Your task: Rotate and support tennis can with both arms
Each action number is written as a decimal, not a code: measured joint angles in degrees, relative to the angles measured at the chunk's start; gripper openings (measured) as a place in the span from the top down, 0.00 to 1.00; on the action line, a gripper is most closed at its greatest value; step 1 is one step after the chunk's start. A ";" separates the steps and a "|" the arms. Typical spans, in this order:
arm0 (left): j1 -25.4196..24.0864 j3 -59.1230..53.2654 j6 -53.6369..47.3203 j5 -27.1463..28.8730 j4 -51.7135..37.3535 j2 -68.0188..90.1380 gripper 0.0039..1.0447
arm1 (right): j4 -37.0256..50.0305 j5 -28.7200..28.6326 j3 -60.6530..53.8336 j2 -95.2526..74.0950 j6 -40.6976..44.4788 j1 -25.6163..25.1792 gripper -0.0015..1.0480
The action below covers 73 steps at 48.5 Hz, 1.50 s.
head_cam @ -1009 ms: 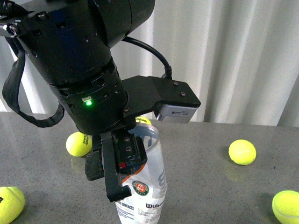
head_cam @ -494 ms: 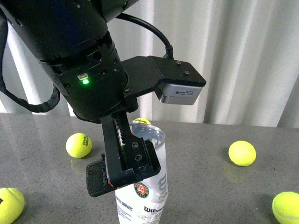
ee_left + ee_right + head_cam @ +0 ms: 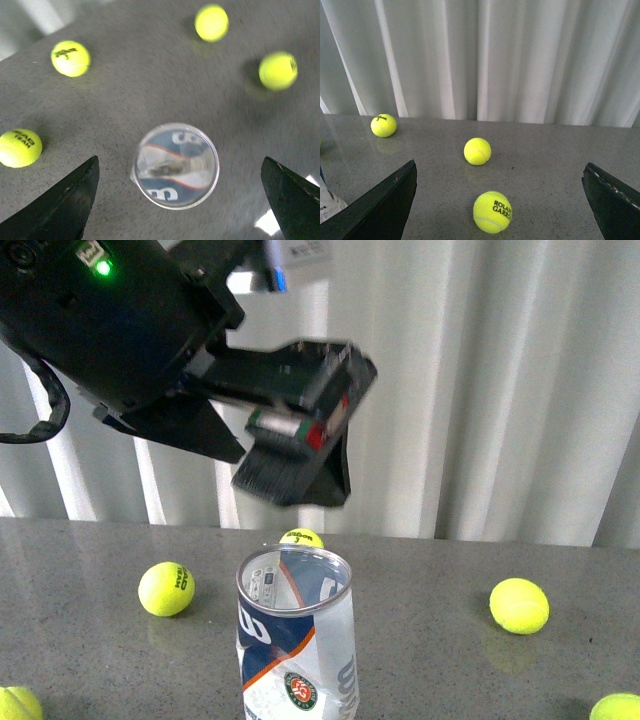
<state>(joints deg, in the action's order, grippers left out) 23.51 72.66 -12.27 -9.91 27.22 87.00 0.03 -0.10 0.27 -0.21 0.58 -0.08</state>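
The tennis can (image 3: 297, 640) stands upright on the grey table, a clear tube with a white, navy and orange label and an open top. My left gripper (image 3: 298, 455) hangs open and blurred well above it, touching nothing. In the left wrist view the can (image 3: 177, 165) shows from straight above, centred between the spread fingers (image 3: 65, 205) of the left gripper (image 3: 179, 167). My right gripper (image 3: 499, 170) is open over bare table, with nothing between its fingers. A white and blue sliver (image 3: 327, 204) at that view's edge may be the can. The right arm is out of the front view.
Yellow tennis balls lie around the can: one (image 3: 166, 588) to its left, one (image 3: 301, 538) behind it, one (image 3: 519, 605) to its right, others at the front corners. Ahead of the right gripper lie three balls, the nearest (image 3: 492, 212) printed. A white curtain (image 3: 480, 390) backs the table.
My left gripper has risen from around the can's upper part to well above it. The can now stands free and unheld.
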 joint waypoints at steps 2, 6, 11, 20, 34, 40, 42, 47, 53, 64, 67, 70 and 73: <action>-0.70 -2.16 7.26 2.12 -4.00 -1.62 0.06 | 0.00 0.02 0.00 0.00 0.00 0.00 0.07; -1.55 -3.69 16.24 3.26 -6.91 -3.13 0.06 | 0.00 0.02 0.00 0.00 0.00 0.00 0.07; -2.12 -4.04 23.17 3.61 -7.15 -3.48 0.06 | 0.00 0.00 0.00 0.00 0.00 0.00 0.07; -1.16 -7.63 24.28 10.01 -14.56 -4.46 0.11 | 0.00 0.02 0.00 0.00 0.00 0.00 0.07; -8.22 -42.91 13.55 25.42 -65.05 -20.24 0.66 | 0.00 -0.04 0.00 0.00 0.00 0.00 0.07; -11.34 -51.69 12.98 21.29 -66.79 -25.66 0.95 | 0.00 0.02 0.00 0.00 0.00 0.00 0.07; -11.78 -52.83 12.92 20.68 -66.99 -26.67 0.97 | 0.00 0.02 0.00 0.00 0.00 0.00 0.07; -14.19 -57.40 12.72 18.88 -67.30 -31.15 0.97 | 0.00 0.00 0.00 0.00 0.00 0.00 0.07; -16.44 -61.83 12.72 16.83 -66.86 -36.24 0.97 | 0.00 0.02 0.00 0.00 0.00 0.00 0.07; -20.63 -66.29 12.70 12.07 -63.54 -43.85 0.97 | 0.00 0.00 0.00 0.00 0.00 0.00 0.07; -22.43 -67.21 12.70 10.23 -62.42 -45.83 0.97 | 0.00 0.02 0.00 0.00 0.00 0.00 0.07; -23.21 -68.22 12.70 10.23 -60.70 -48.68 0.97 | 0.00 0.02 0.00 0.00 0.00 0.00 0.07; -23.37 -68.89 12.70 10.14 -59.23 -50.88 0.97 | 0.00 0.02 0.00 0.00 0.00 0.00 0.07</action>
<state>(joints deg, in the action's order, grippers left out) 0.14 3.77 0.43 0.23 -32.01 36.12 0.03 -0.08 0.27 -0.21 0.58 -0.08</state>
